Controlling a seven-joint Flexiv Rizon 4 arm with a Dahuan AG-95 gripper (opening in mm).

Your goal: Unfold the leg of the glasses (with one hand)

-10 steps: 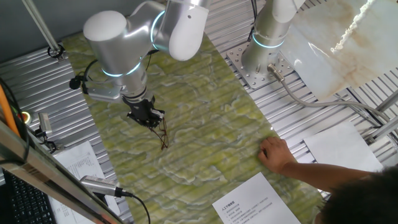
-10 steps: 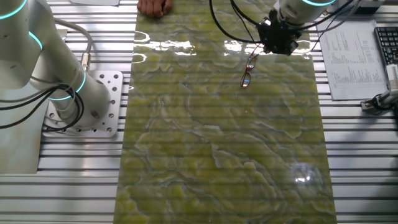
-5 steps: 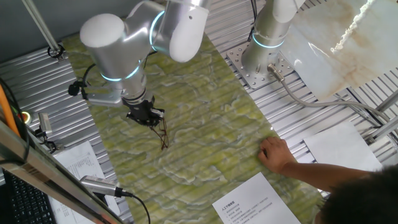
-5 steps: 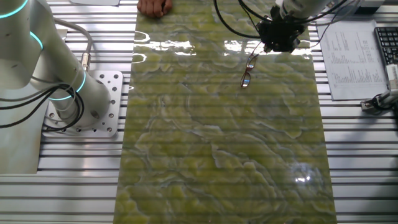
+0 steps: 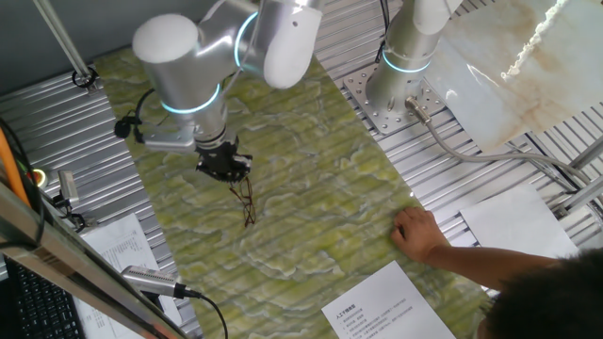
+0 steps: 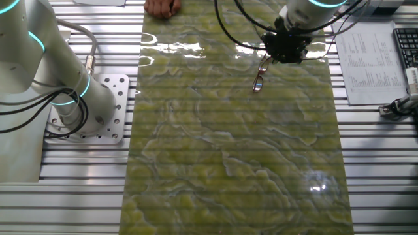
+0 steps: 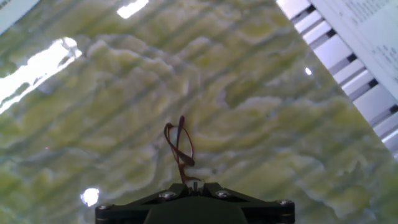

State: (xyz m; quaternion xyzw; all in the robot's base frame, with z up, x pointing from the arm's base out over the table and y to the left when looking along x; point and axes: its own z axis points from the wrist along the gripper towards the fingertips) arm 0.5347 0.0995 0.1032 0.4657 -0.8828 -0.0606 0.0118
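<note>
The glasses (image 5: 247,201) have a thin reddish-brown wire frame and rest on the green marbled mat (image 5: 311,188), near its edge on the papers' side. They also show in the other fixed view (image 6: 259,77). My black gripper (image 5: 229,172) is above them, also seen in the other fixed view (image 6: 269,59). In the hand view the jaws (image 7: 194,182) are closed together, with nothing between them. The frame lies on the mat.
A person's hand (image 5: 415,234) rests at the mat's edge, also in the other fixed view (image 6: 162,6). A second arm's base (image 6: 85,108) stands beside the mat. Printed sheets (image 5: 384,307) (image 6: 366,59) lie on the slatted table, and a keyboard (image 6: 406,42) lies at the far right.
The arm's wrist has swung and the gripper has shifted a little sideways over the mat with nothing in it. The glasses stay about where they were.
</note>
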